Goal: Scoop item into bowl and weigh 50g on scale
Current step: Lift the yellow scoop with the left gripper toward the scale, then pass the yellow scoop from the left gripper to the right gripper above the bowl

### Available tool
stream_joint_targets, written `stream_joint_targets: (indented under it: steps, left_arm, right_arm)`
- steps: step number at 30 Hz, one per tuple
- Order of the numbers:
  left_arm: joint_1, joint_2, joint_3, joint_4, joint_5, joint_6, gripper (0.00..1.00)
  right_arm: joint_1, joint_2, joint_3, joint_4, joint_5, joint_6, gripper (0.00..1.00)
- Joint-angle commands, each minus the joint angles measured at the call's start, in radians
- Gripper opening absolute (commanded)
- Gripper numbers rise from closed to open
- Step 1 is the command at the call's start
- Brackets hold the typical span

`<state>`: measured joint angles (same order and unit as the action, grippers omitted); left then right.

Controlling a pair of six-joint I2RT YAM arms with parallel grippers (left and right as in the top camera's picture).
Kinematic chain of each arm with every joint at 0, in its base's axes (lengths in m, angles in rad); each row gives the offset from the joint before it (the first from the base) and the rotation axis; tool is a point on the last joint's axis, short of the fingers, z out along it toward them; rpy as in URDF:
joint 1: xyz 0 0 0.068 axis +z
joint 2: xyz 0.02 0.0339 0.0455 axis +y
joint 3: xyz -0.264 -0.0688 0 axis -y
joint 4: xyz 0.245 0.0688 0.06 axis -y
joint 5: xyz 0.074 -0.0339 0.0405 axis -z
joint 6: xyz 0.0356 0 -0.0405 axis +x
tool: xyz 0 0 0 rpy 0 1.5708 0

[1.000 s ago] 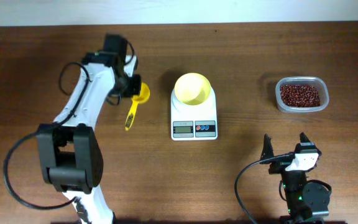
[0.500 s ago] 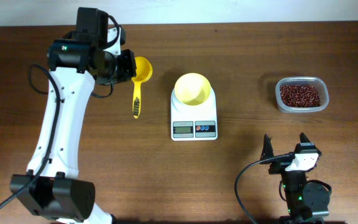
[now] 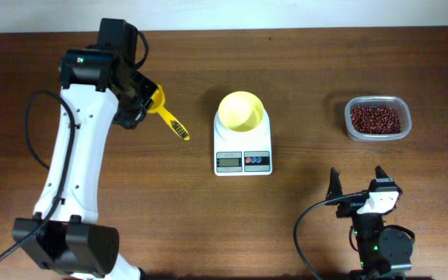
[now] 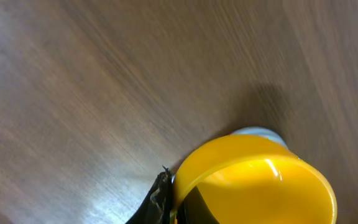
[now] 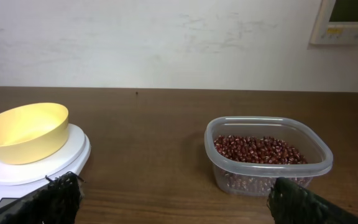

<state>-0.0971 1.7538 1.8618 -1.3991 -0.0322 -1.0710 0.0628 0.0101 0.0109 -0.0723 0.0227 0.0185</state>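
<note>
The pale yellow bowl (image 3: 241, 110) sits empty on the white scale (image 3: 243, 149) at mid-table; both also show in the right wrist view, bowl (image 5: 23, 132) on scale (image 5: 39, 165). The dark red beans (image 3: 376, 118) fill a clear tub (image 3: 399, 105) at the right, also in the right wrist view (image 5: 260, 149). My left gripper (image 3: 140, 103) is shut on the cup end of a bright yellow scoop (image 3: 169, 120), held above the table left of the scale; the scoop cup shows at the lower right of the left wrist view (image 4: 260, 186). My right gripper (image 3: 357, 185) is open and empty near the front edge.
The wooden table (image 3: 286, 218) runs to a white wall at the back. The clear tub (image 5: 269, 163) stands just ahead of my right gripper's fingers (image 5: 173, 199). A wall panel (image 5: 347, 18) hangs at the far right.
My left arm lifted the scoop off the table and turned it; its handle now points down-right toward the scale instead of straight down. The right arm has not moved.
</note>
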Motion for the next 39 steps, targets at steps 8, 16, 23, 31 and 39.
stream_joint_targets:
  steps: [8, 16, 23, 31, 39]
  left_arm:
    - [-0.002, -0.013, 0.013, -0.011, -0.044, -0.153, 0.00]
    - [-0.002, -0.013, 0.013, 0.029, -0.043, -0.194, 0.00]
    - [-0.002, -0.013, 0.013, 0.029, -0.043, -0.203, 0.00]
    - [-0.002, -0.013, 0.011, 0.026, -0.005, -0.346, 0.00]
    - [-0.167, 0.010, 0.002, 0.044, -0.048, -0.670, 0.00]
  right_arm:
    - [0.009, 0.056, 0.251, -0.175, 0.016, 0.046, 0.99]
    - [0.009, 0.606, 0.726, -0.412, -0.027, 0.040, 0.99]
    - [0.009, 1.113, 1.056, -0.496, -0.466, 0.043, 0.99]
    - [0.009, 1.404, 1.055, -0.128, -1.111, 0.312, 0.99]
    - [0.114, 1.533, 1.055, 0.015, -1.085, 0.705, 0.99]
